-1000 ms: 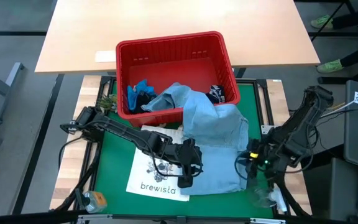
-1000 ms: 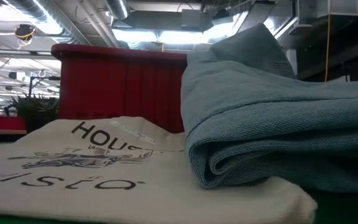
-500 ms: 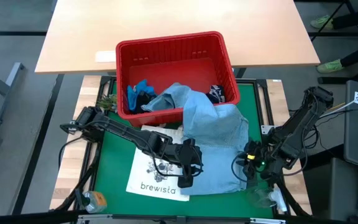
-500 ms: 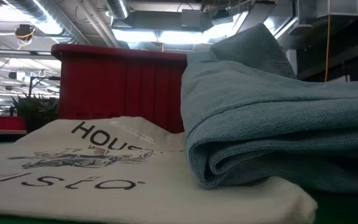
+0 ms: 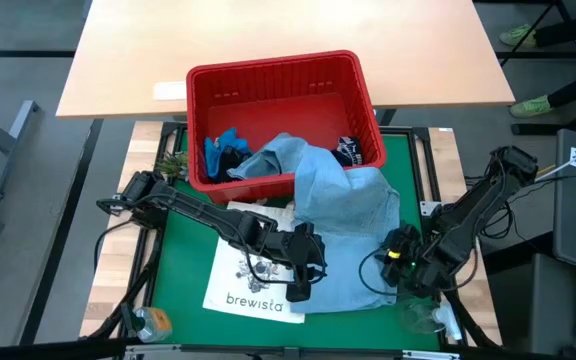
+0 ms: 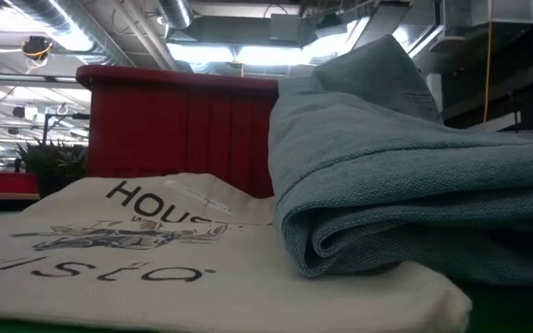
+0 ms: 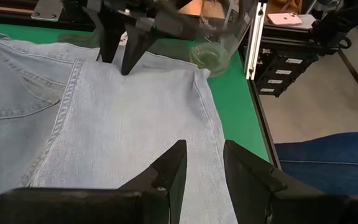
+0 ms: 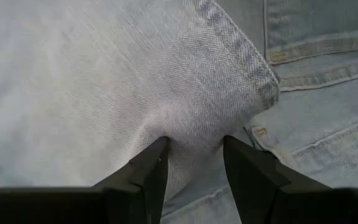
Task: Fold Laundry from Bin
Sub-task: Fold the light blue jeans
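A pale wooden table point(image 5: 278, 50) stands on grey floor point(image 5: 18, 150) under ceiling ducts point(image 6: 109, 28).

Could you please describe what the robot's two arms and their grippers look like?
Both arms are dark, jointed and slim, with black cables looping beside them. The left gripper and right gripper each have two black, wedge-shaped fingers. A small yellow-green light glows near the right arm's wrist.

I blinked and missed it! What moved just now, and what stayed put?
The right tool, still partly open, moved down toward the light blue jeans. The left tool, red slotted plastic bin and white printed tote bag stayed put.
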`<action>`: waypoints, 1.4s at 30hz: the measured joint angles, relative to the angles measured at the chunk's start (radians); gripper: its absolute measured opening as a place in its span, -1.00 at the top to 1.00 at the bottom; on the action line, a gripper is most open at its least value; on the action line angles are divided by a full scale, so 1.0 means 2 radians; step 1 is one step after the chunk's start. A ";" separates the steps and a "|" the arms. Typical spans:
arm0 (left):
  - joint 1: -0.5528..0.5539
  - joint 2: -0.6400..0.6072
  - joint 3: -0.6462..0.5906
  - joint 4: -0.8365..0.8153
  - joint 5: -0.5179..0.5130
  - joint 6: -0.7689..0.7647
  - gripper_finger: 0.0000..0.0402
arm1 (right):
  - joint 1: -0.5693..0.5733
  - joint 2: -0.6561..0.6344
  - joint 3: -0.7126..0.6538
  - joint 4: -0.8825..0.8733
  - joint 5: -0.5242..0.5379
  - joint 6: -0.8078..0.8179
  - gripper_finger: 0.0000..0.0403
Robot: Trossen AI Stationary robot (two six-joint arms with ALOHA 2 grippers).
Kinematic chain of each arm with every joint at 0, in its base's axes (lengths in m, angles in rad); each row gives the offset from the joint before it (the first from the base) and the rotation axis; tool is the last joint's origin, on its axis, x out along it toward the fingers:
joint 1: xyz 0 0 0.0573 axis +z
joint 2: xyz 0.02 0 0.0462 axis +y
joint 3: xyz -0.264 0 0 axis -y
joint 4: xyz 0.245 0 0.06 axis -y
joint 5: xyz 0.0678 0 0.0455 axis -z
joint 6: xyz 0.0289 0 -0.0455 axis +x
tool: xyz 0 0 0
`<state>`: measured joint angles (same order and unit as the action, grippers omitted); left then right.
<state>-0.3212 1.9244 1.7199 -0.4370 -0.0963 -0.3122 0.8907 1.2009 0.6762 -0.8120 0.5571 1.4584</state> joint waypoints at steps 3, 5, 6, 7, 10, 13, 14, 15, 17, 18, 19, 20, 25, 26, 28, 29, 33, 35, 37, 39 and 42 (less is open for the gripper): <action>0.000 0.000 0.000 0.000 0.000 0.000 0.50 | -0.009 0.008 0.000 0.003 -0.006 -0.013 0.24; 0.000 0.000 0.000 0.000 0.000 0.000 0.50 | -0.012 0.011 0.000 0.006 -0.009 -0.027 0.27; 0.000 0.000 0.000 0.000 0.000 0.000 0.50 | -0.012 0.011 0.000 0.006 -0.009 -0.029 0.31; 0.000 0.000 0.000 0.000 0.000 0.000 0.50 | -0.011 0.011 0.000 0.006 -0.009 -0.030 0.37; 0.000 0.000 0.000 0.000 0.000 0.000 0.50 | -0.010 0.010 0.000 0.005 -0.010 -0.031 0.62; 0.000 0.000 0.000 0.000 0.000 0.000 0.50 | -0.010 0.004 0.002 0.002 -0.022 -0.043 0.92; 0.000 0.000 0.000 0.000 0.000 0.000 0.50 | -0.010 0.002 0.005 -0.002 -0.026 -0.048 0.95; 0.000 0.000 0.000 0.000 0.000 0.000 0.50 | -0.010 0.000 0.010 -0.006 -0.029 -0.051 0.93; 0.000 0.000 0.000 0.000 0.000 -0.001 0.50 | -0.010 -0.006 0.024 -0.023 -0.036 -0.053 0.88; 0.000 0.000 0.000 0.000 0.000 -0.001 0.50 | -0.010 -0.009 0.034 -0.037 -0.038 -0.053 0.87; 0.000 0.000 0.000 0.000 0.000 -0.001 0.50 | -0.010 -0.011 0.045 -0.051 -0.040 -0.053 0.88; 0.000 0.000 0.000 0.000 0.000 -0.001 0.50 | -0.010 -0.011 0.056 -0.066 -0.042 -0.053 0.90; -0.001 0.000 0.000 0.000 0.000 -0.001 0.50 | -0.010 -0.012 0.108 -0.144 -0.091 -0.074 0.95; -0.001 0.000 0.000 0.000 0.000 -0.001 0.50 | -0.010 -0.012 0.113 -0.154 -0.104 -0.075 0.94; -0.001 0.000 0.000 0.000 0.000 -0.001 0.50 | -0.010 -0.010 0.116 -0.163 -0.128 -0.075 0.94; -0.002 0.000 0.000 0.000 0.000 -0.001 0.50 | -0.010 -0.010 0.116 -0.165 -0.140 -0.075 0.96; -0.003 0.000 0.000 0.000 0.000 -0.001 0.50 | -0.010 -0.010 0.116 -0.191 -0.168 -0.074 0.97; -0.004 0.000 0.000 0.000 0.000 0.000 0.50 | -0.010 -0.010 0.116 -0.206 -0.168 -0.070 0.95; -0.006 0.000 0.000 -0.003 0.000 0.000 0.50 | -0.010 -0.008 0.116 -0.225 -0.168 -0.065 0.94; -0.008 0.000 0.000 -0.010 0.000 0.002 0.50 | -0.010 -0.004 0.115 -0.239 -0.168 -0.065 0.94; -0.011 0.000 0.000 -0.019 -0.005 0.004 0.50 | -0.010 0.003 0.115 -0.242 -0.170 -0.065 0.93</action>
<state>-0.3438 1.9247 1.7199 -0.4755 -0.1065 -0.3042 0.8700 1.2073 0.9070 -1.2961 0.2169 1.3281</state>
